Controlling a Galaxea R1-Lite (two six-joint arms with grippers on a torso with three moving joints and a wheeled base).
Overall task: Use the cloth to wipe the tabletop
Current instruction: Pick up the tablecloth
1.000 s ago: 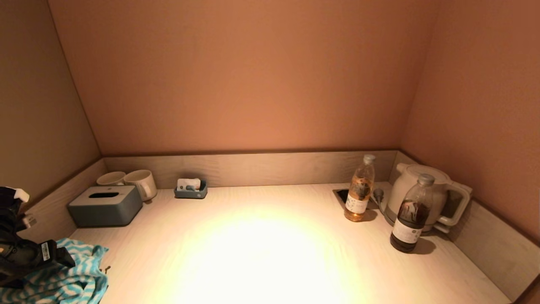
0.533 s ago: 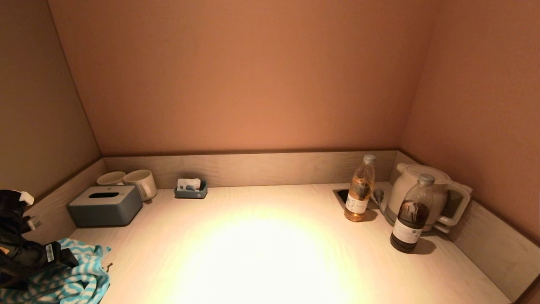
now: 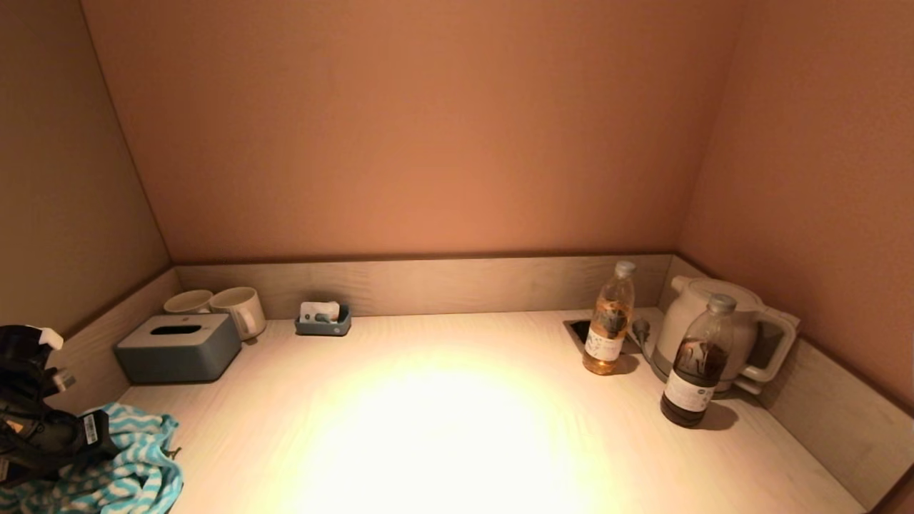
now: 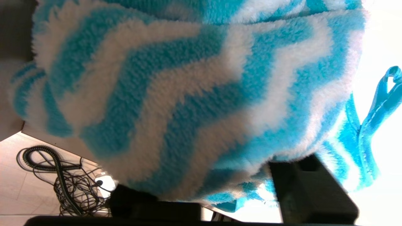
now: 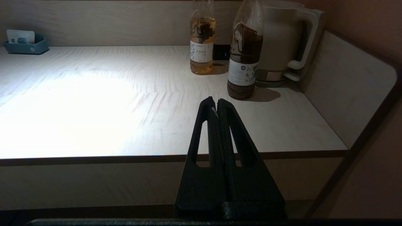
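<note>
The blue-and-white zigzag cloth lies bunched at the tabletop's front left corner. My left gripper sits on its left part and is shut on it. In the left wrist view the cloth fills most of the frame, bunched between the two black fingers of my left gripper. My right gripper is shut and empty. It hangs before the table's front edge on the right, out of the head view.
A grey tissue box, two mugs and a small grey tray stand at the back left. An amber bottle, a dark bottle and a kettle stand at the back right. Low walls bound three sides.
My left gripper and the cloth have barely moved, but the gripper has closed partway. The right arm has not moved.
</note>
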